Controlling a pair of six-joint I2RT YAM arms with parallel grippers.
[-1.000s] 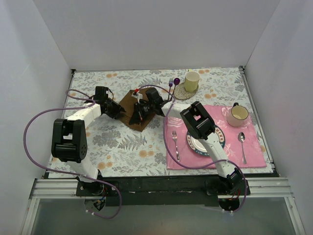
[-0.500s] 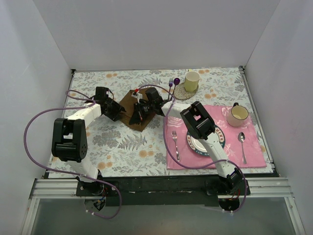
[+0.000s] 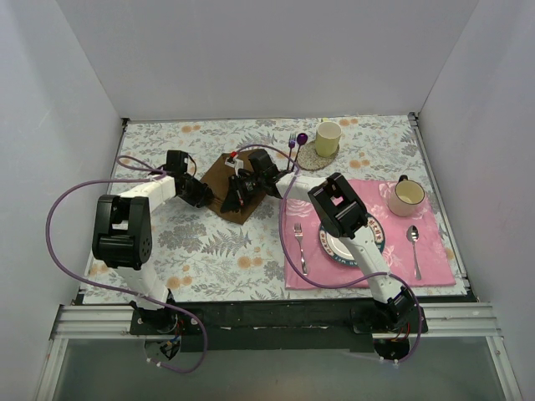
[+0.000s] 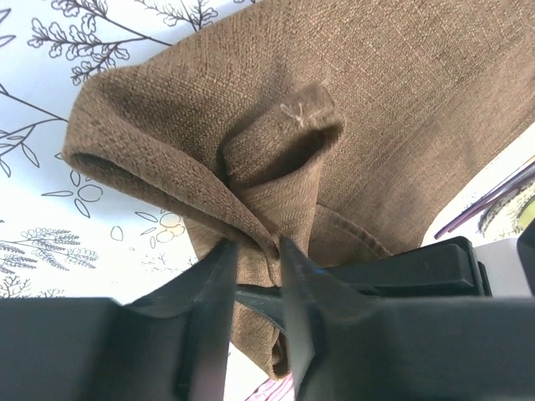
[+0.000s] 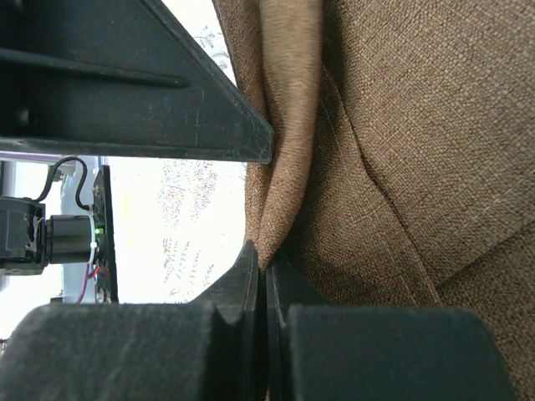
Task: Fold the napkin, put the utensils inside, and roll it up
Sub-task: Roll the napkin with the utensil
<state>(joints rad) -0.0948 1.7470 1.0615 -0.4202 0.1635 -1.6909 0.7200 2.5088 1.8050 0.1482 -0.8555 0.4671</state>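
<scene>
The dark brown napkin (image 3: 221, 176) lies bunched on the floral tablecloth left of the pink mat. My left gripper (image 3: 202, 195) is at its left side; in the left wrist view (image 4: 255, 247) the jaws are closing on a raised fold of the napkin (image 4: 401, 125). My right gripper (image 3: 242, 191) is at its right side, and its jaws (image 5: 266, 256) pinch a thin edge of the napkin (image 5: 418, 142). A fork (image 3: 298, 247) lies at the mat's left edge and a spoon (image 3: 414, 247) at its right.
The pink placemat (image 3: 435, 267) holds a plate (image 3: 378, 236) under the right arm and a mug (image 3: 407, 197). A yellow cup (image 3: 328, 138) on a coaster and purple utensils (image 3: 297, 140) stand at the back. The walls enclose the table.
The left arm has shifted a little, its elbow moving toward the back and its gripper staying on the napkin. The right arm and the napkin look unchanged.
</scene>
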